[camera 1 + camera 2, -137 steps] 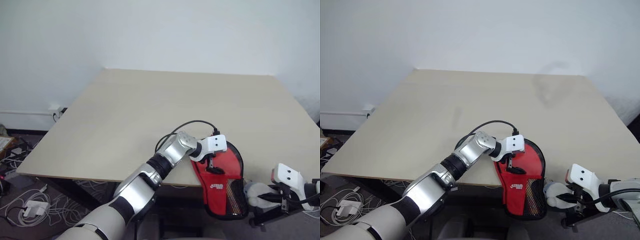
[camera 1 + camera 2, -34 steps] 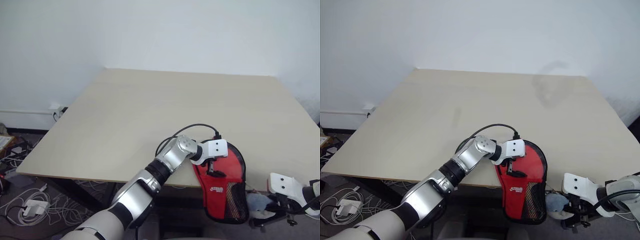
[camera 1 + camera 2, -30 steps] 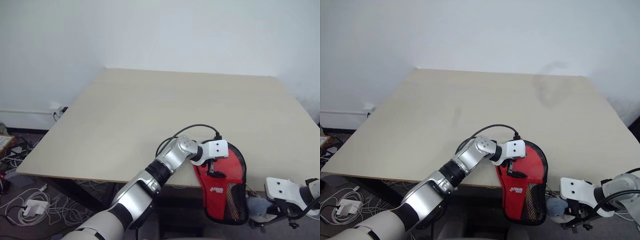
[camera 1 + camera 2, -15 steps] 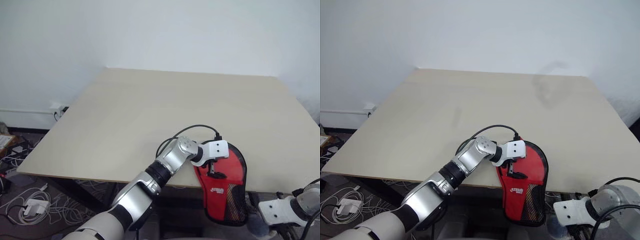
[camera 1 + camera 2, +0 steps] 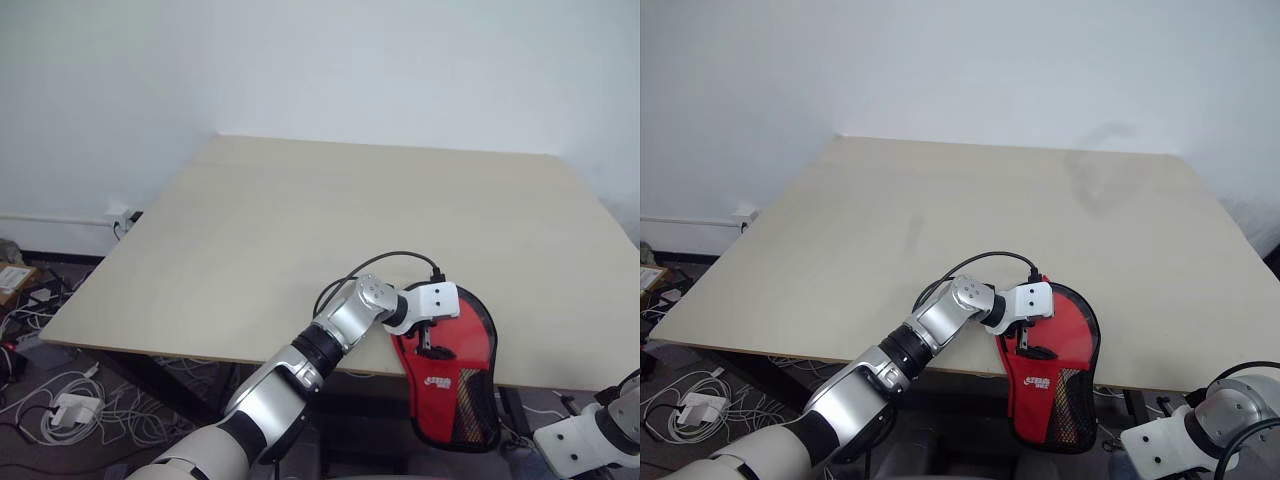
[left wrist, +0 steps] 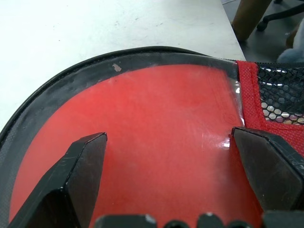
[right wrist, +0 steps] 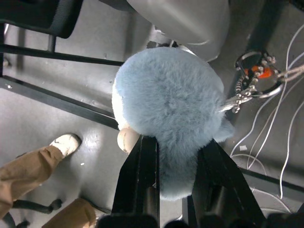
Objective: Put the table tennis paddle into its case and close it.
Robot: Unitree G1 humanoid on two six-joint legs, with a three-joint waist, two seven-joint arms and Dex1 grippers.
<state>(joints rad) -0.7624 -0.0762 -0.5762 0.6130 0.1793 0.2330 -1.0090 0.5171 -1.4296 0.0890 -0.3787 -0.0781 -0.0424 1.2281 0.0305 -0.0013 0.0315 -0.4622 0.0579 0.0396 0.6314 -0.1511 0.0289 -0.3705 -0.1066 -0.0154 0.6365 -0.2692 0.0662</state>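
The red case lies at the table's front edge on the right, its dark mesh end hanging past the edge. My left gripper stands open over its round part. In the left wrist view the two black fingers are spread wide across the case, red under clear plastic, beside the mesh patch. The table tennis paddle is hidden. Below the table's level, my right gripper is shut on a fluffy blue-grey plush ball on a metal key ring.
The light wooden table stands against a white wall. Cables and adapters lie on the floor at the left. Under my right gripper are black frame bars, floor cables, and a person's shoe and trouser leg.
My right arm has sunk down and back to the lower right corner, turning its gripper downward with the plush ball still in it. The left gripper has stayed on the case.
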